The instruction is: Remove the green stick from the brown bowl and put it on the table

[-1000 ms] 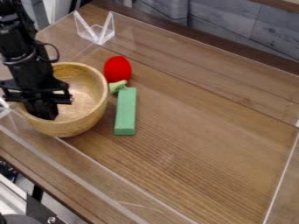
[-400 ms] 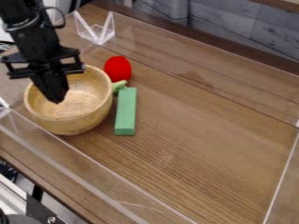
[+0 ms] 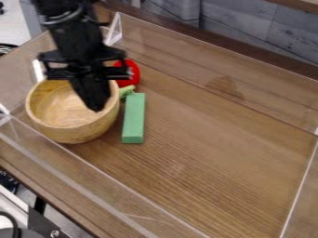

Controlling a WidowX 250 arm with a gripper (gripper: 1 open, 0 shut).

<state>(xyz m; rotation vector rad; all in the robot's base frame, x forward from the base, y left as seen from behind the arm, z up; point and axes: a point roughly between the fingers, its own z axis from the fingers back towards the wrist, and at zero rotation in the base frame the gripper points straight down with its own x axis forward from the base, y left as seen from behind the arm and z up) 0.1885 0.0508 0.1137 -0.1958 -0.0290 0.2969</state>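
A: Where's the green stick?

B: Flat on the tabletop, just beside the brown bowl, which looks empty.

A: And the gripper?

B: Above the bowl's far rim, pointing down, jaws together, holding nothing.

A: So the placing looks done?

B: I'd judge so. Lift clear without clipping the rim or the red ball.

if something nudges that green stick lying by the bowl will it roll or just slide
The green stick looks like a flat rectangular bar lying on its broad face on the table, so it would probably slide or pivot, not roll. It looks rigid. One side sits close against the brown bowl, which may block movement that way.
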